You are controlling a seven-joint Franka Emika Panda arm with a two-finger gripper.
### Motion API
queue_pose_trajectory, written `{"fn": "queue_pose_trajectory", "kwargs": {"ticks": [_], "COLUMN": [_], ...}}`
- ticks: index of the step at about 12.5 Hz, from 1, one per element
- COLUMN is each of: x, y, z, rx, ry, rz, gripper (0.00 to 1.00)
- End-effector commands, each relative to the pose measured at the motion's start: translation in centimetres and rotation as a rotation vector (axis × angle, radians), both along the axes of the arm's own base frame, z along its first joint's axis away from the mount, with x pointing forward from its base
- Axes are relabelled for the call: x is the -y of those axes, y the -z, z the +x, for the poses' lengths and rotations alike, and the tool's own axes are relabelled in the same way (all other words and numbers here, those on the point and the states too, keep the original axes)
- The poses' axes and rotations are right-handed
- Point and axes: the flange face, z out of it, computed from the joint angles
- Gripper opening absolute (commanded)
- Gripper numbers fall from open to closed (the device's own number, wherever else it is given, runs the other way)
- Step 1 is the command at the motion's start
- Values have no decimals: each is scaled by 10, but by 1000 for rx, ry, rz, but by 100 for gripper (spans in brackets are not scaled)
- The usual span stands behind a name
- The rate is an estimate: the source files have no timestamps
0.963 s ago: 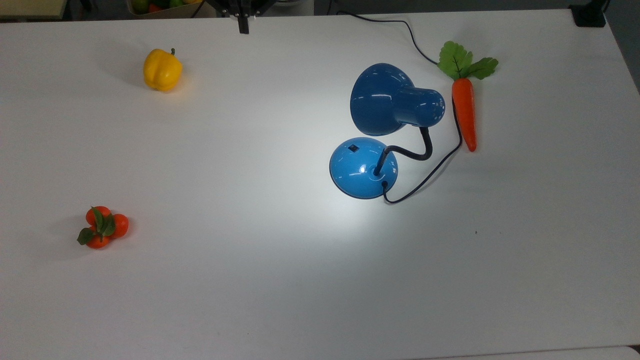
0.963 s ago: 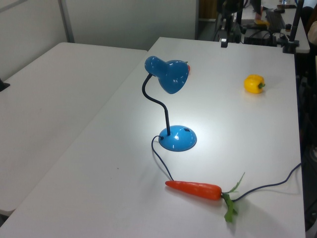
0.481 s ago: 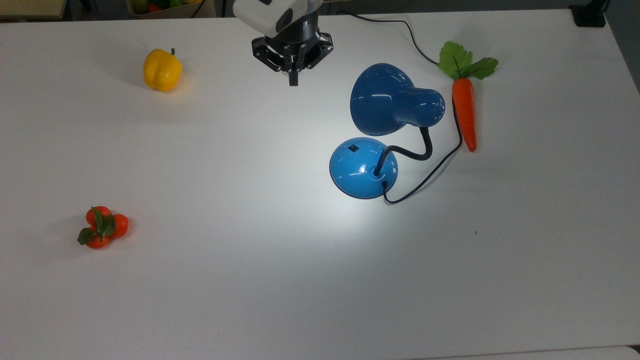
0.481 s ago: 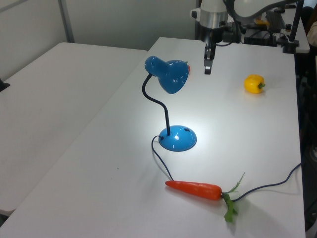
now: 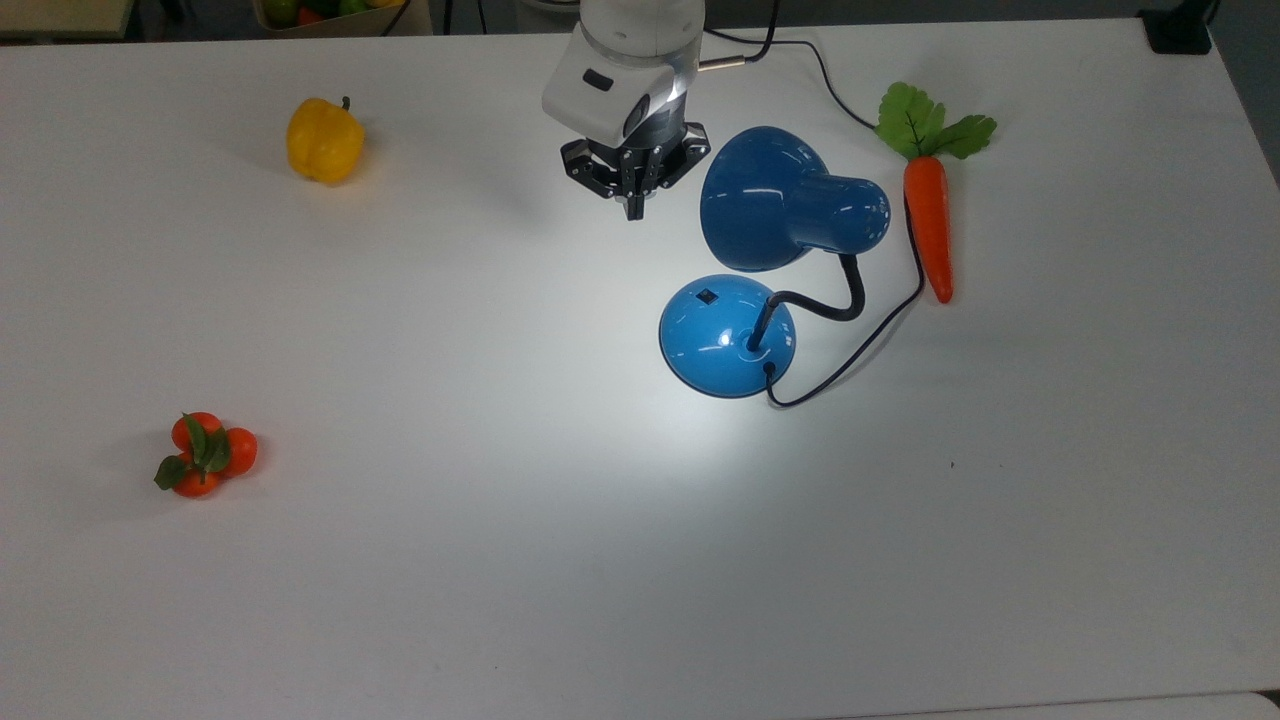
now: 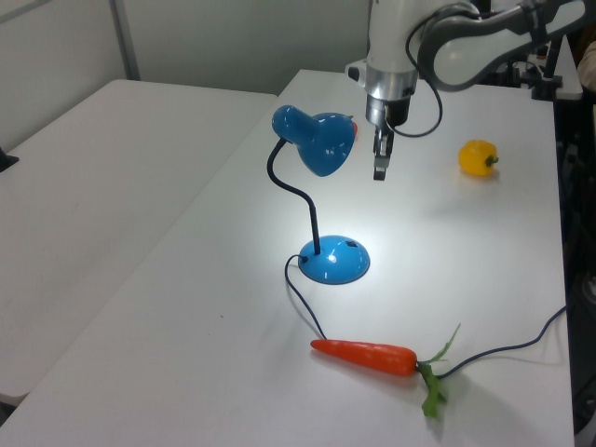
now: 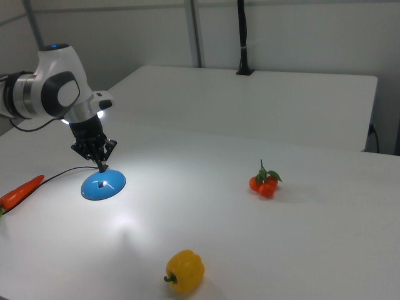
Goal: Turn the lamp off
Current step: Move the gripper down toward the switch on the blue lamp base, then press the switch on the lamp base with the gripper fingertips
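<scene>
Lamp position: toward the top view's right on the white table, with its round blue base sitting flat and its dome shade held above on the black gooseneck. The shade was angled down at the base side, so a bright pool of light fell on the table around the base — the lamp was on. A small black switch sat on the upper slope of the base, facing the robot's side of the table, which left it reachable from above without touching the shade. The black cord looped from the base past a toy carrot and ran off the far edge.

The gripper pointed straight down, in the air just beside the shade on the top view's left, with its fingers drawn together into a single narrow tip and nothing between them. A closed tip of this kind suits pressing a small switch, so the pose reads as an approach for a press — contact had not been made. The switch lay lower and toward the top view's right of the tip.

A yellow bell pepper and a cluster of small tomatoes lay well apart from the lamp.

No brand mark, label or legible writing was visible on the lamp or the arm.
</scene>
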Motion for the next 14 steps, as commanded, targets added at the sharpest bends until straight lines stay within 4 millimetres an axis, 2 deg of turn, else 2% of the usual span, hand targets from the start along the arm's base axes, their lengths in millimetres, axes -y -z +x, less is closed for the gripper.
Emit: {"fn": "queue_pose_trajectory", "kwargs": {"ticks": [1, 4, 6, 10, 14], "x": [-18, -23, -33, -41, -43], "y": [36, 74, 87, 85, 95], "z": [-15, -21, -18, -13, -8], "rx": [24, 73, 92, 151, 169], "ry": [-82, -103, -114, -131, -134], "rz": [-18, 1, 16, 37, 50], "gripper": [0, 0, 0, 0, 0]}}
